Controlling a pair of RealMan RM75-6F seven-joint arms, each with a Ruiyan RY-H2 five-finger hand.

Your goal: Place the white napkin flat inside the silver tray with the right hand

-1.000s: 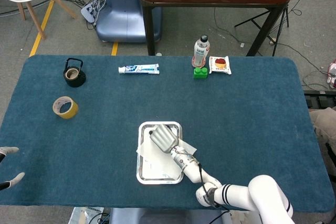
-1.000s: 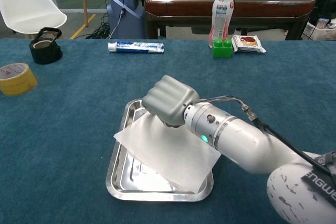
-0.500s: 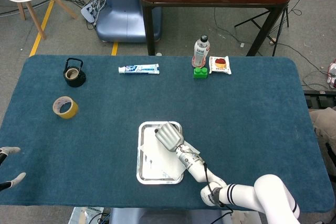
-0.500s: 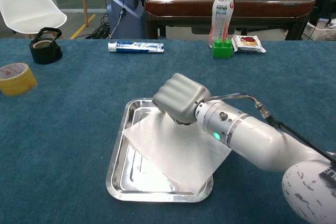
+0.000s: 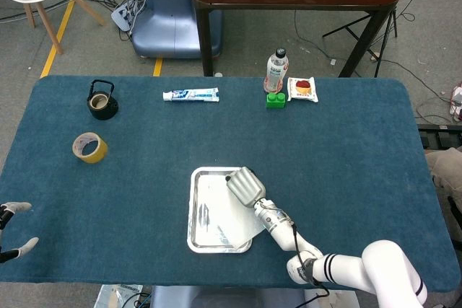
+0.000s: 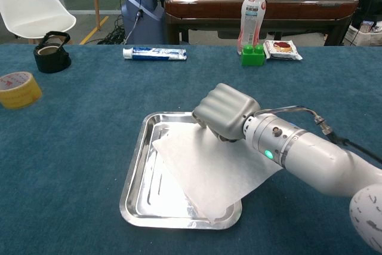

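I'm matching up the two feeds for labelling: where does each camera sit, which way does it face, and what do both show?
Head view: high above the table's near edge, looking steeply down; shows the right hand and arm, plus left hand fingertips at the left edge.
Chest view: low at the near edge, facing forward across the table; shows only the right hand and forearm.
Shared: silver tray, white napkin, yellow tape roll.

White napkin [image 6: 209,168] skewed, overhanging silver tray [image 6: 138,174] right rim
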